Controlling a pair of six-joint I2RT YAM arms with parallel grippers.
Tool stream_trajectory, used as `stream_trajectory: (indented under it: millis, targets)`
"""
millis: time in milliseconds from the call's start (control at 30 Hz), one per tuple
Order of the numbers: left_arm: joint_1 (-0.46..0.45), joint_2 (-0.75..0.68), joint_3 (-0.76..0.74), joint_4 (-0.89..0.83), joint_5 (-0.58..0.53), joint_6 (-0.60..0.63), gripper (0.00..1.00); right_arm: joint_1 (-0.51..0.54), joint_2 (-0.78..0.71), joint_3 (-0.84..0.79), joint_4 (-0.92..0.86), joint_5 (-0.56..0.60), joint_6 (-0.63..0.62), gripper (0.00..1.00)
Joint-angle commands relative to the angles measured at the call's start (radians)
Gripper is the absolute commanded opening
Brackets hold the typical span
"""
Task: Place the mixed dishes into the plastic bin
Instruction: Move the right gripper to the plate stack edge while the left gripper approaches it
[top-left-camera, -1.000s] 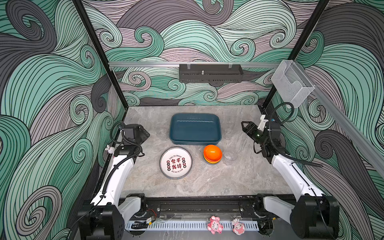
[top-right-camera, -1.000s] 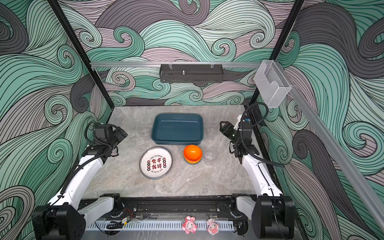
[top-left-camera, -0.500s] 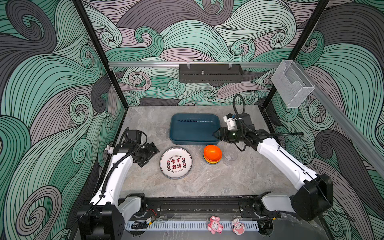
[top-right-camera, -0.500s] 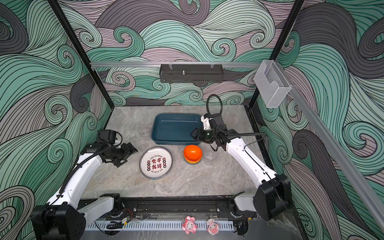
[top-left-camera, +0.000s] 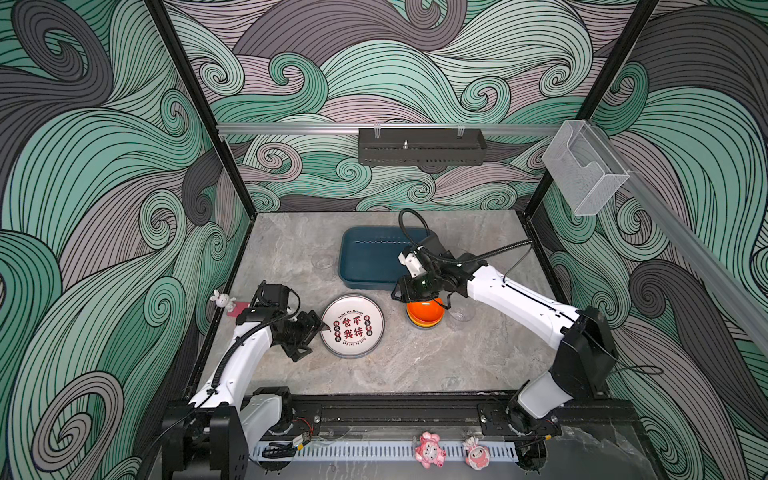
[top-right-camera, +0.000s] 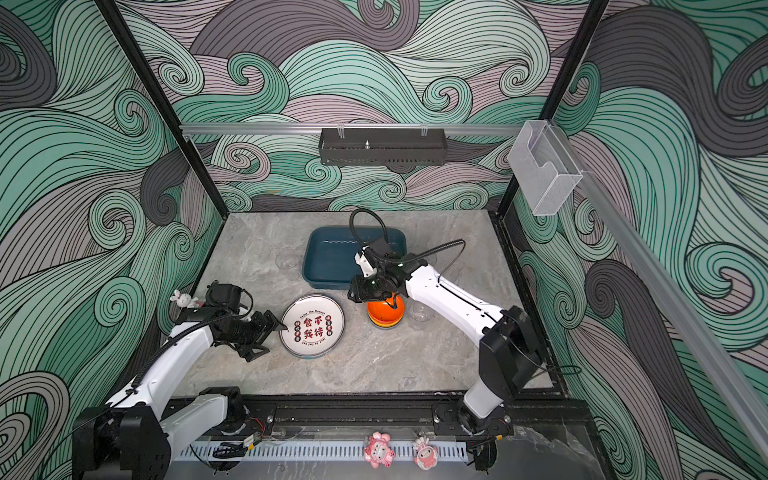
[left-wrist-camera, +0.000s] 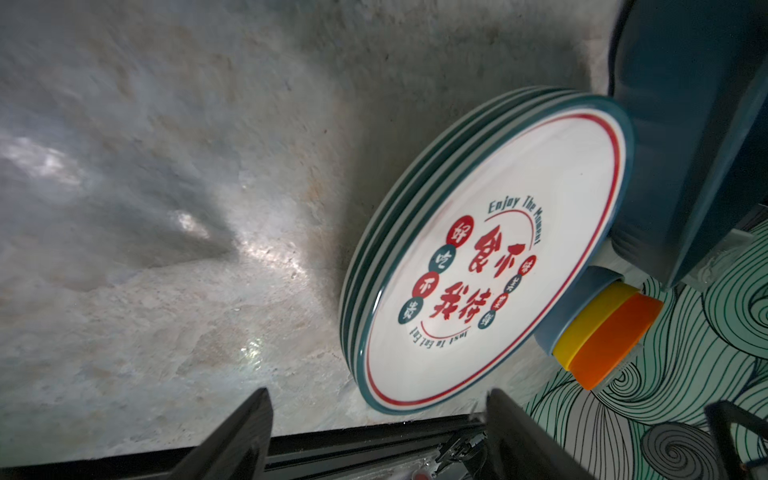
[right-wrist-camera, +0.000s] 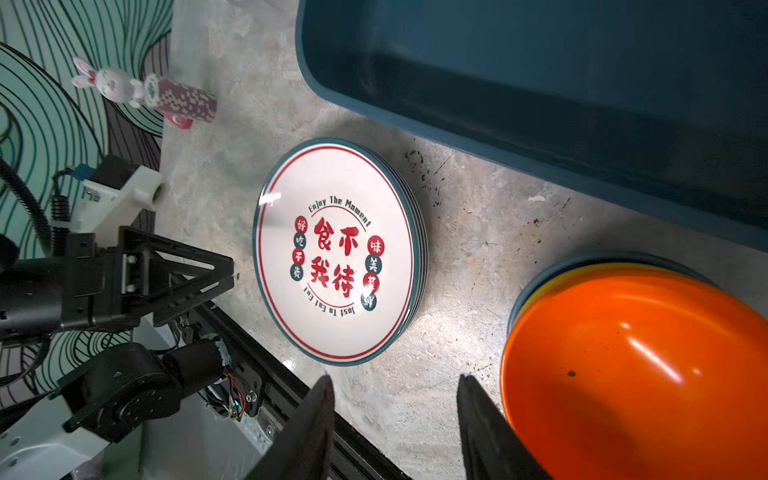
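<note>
A stack of white plates (top-left-camera: 352, 326) (top-right-camera: 312, 326) printed with red characters lies on the table in front of the dark teal plastic bin (top-left-camera: 374, 257) (top-right-camera: 332, 257). My left gripper (top-left-camera: 318, 340) (left-wrist-camera: 378, 395) is open at the stack's left rim, holding nothing. To the right of the plates (right-wrist-camera: 336, 249) stand stacked bowls (top-left-camera: 426, 313) (right-wrist-camera: 636, 365), orange on top. My right gripper (top-left-camera: 409, 297) (right-wrist-camera: 395, 380) hovers open over their left edge, with bare table between its fingers. One clear tumbler (top-left-camera: 460, 311) stands right of the bowls, another (top-left-camera: 322, 262) left of the bin.
A black perforated tray (top-left-camera: 422, 146) hangs on the back wall and a silver-white wire-mesh holder (top-left-camera: 584, 166) on the right rail. A rabbit figurine (top-left-camera: 222, 299) sits at the table's left edge. Two pink figurines (top-left-camera: 430, 449) stand on the front rail.
Both arms have swung in from the sides. The left gripper reached the plates' left rim; the right gripper crossed past the bin's corner to above the bowls.
</note>
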Motion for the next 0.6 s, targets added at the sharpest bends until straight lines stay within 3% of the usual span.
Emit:
stream_trajectory:
  millis: [0,567]
  targets:
    - [-0.005,0.02,-0.024,0.1,0.055,-0.036,0.83,0.023,0.039,0.043,-0.038,0.041,-0.016,0.5]
    - [-0.054,0.153,-0.06,0.246,0.083,-0.039,0.8,0.078,0.228,0.169,-0.092,0.064,-0.022,0.53]
